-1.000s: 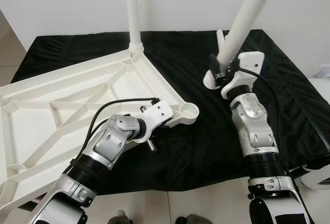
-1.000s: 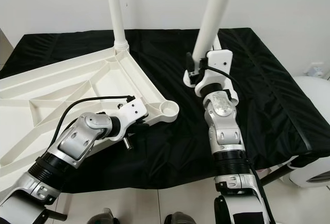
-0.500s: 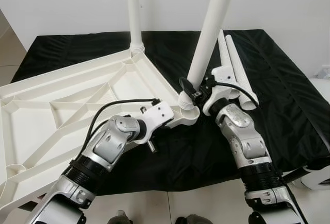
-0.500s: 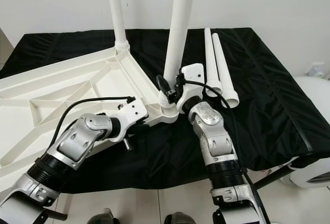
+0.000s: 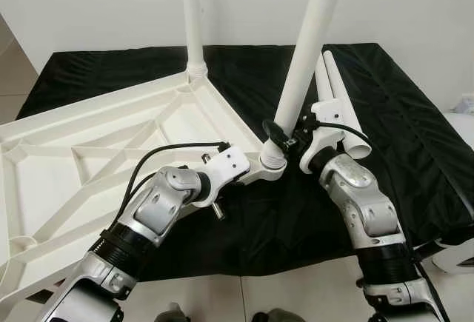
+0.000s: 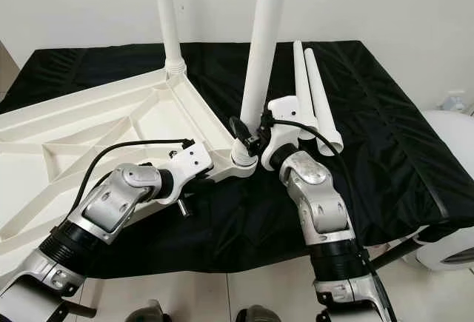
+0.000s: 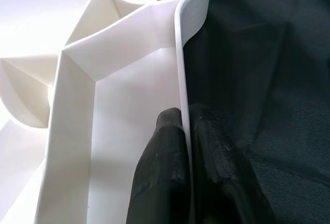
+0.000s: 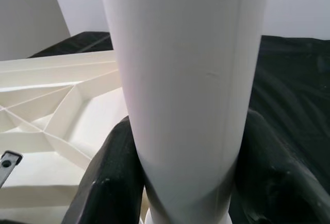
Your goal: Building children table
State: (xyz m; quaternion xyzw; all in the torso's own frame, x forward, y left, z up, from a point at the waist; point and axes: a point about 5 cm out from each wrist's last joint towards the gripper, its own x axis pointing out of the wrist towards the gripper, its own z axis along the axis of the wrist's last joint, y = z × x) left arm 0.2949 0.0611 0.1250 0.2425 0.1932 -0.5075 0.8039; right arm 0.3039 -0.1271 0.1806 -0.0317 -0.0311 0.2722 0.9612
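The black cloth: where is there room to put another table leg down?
The black cloth is bare to the right of the two spare legs, and along the back beside the standing leg. It is crowded at the near corner socket, where the right gripper holds a leg.

I see open black cloth [image 5: 133, 70] behind the upturned tabletop [image 5: 89, 159]. Two spare legs [image 5: 337, 96] and the upright far leg [image 5: 192, 18] block passage there.

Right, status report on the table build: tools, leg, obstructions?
Left tool clamps tabletop rim. Right tool grips leg, seated at corner socket. Nothing obstructing.
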